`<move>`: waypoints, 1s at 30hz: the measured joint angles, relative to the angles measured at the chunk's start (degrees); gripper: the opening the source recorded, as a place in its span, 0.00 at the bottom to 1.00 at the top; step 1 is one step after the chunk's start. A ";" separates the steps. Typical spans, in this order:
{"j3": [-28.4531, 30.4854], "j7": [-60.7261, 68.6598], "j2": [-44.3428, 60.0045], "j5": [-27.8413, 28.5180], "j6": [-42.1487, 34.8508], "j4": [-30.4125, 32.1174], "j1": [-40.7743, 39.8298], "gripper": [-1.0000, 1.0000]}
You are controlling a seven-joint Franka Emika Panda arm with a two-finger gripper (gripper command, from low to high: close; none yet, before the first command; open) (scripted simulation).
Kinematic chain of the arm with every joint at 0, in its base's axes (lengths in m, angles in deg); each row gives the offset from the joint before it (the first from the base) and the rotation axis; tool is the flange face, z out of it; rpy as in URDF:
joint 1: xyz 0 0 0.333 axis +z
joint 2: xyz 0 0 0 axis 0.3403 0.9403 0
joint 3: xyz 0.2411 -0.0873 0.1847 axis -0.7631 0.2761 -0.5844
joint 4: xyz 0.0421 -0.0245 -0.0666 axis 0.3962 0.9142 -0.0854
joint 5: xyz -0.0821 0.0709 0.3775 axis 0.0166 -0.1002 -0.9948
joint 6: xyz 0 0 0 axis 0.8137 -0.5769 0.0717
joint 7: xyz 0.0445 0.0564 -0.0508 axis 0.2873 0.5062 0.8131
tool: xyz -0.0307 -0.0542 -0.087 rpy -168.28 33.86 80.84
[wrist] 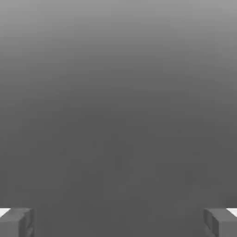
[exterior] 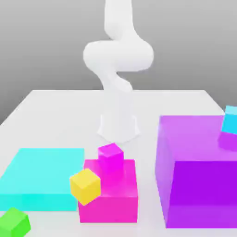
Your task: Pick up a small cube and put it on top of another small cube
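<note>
Three small cubes sit toward the near side of the white table (exterior: 55, 104) in the exterior view. The small green cube (exterior: 15, 222) lies on the table at the near corner on the exterior view's left, just in front of a flat cyan slab (exterior: 41, 178) and apart from the others. A small yellow cube (exterior: 85, 186) appears tilted against the near left corner of a magenta block (exterior: 111, 194), between that block and the cyan slab. A small magenta cube (exterior: 110, 155) rests on top of the magenta block, toward its back edge. On the exterior view's right stands a large purple block (exterior: 199, 185), with a cyan cube (exterior: 230, 120) on its top at the far right edge, resting on something purple whose shape I cannot make out. The white arm (exterior: 118, 55) rises behind the blocks near the table's middle, its lower end standing on the table behind the magenta block. In the hand view, the gripper (wrist: 118, 222) has its two grey fingertips (wrist: 16, 222) set wide apart at opposite edges, with nothing between them, only plain grey background beyond
</note>
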 joint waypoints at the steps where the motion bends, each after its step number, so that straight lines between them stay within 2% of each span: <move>1: 0.81 0.31 2.25 -0.33 0.57 -0.14 -0.05 0.50; 16: 11.06 6.47 33.56 -7.44 8.21 -2.11 -2.45 0.50; 30: 14.57 10.82 62.28 -12.07 15.74 -3.91 -10.50 0.50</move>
